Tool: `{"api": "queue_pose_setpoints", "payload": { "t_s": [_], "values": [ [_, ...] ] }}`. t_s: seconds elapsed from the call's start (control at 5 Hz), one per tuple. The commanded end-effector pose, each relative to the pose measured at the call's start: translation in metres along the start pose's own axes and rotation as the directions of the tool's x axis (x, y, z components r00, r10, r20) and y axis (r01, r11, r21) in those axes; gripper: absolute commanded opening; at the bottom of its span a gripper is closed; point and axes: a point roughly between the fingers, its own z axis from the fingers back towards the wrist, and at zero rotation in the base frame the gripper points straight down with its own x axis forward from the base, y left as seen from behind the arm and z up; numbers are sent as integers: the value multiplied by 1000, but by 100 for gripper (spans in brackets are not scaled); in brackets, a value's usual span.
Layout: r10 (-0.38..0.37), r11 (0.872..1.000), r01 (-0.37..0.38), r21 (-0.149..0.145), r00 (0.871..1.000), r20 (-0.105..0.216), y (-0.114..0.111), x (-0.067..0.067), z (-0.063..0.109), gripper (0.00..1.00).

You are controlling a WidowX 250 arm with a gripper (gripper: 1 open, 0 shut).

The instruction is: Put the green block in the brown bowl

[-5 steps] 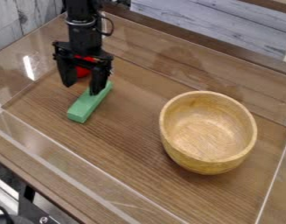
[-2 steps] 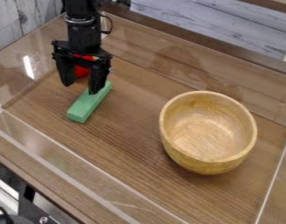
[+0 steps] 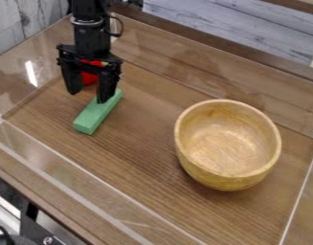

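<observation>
Far left of the view: the gripper (image 3: 91, 88) is seen pointing steeply down at the wooden table (image 3: 185, 77), jaws spread wide, nothing held between them. One finger is set at the left, the other at the right; the right fingertip is seen at, or just over, the far end of the green block (image 3: 95, 115). Contact cannot be confirmed from this angle.

Just below the gripper in the picture: the green block is laid flat on the table. Its long axis runs from the far end, under the right finger, toward the near-left corner of the view. The bulk of the bar is therefore offset toward the camera from the midpoint of the jaws, not centred between them. A short shift toward the camera is judged necessary, so that the jaws straddle the bar across its narrow width before closing.

Right half of the view: the brown bowl (image 3: 228, 144) is set upright, empty, well apart from block and gripper. The block is not yet lifted.
</observation>
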Motion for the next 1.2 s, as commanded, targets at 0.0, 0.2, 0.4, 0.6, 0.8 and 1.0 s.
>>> {"api": "queue_pose_setpoints", "payload": {
  "t_s": [0.0, 0.2, 0.4, 0.6, 0.8, 1.0],
  "values": [
    [2, 1000, -3, 11, 999, 40, 3, 4, 13, 100],
    [-1, 1000, 0, 9, 999, 36, 2, 3, 13, 100],
    [0, 1000, 0, 10, 1000, 21, 1, 4, 0, 100],
    [4, 1000, -4, 12, 1000, 7, 0, 5, -14, 100],
    [5, 1000, -5, 10, 1000, 7, -1, 6, -17, 0],
    [7, 1000, -7, 2, 1000, 10, -2, 4, -12, 0]
  ]
}}
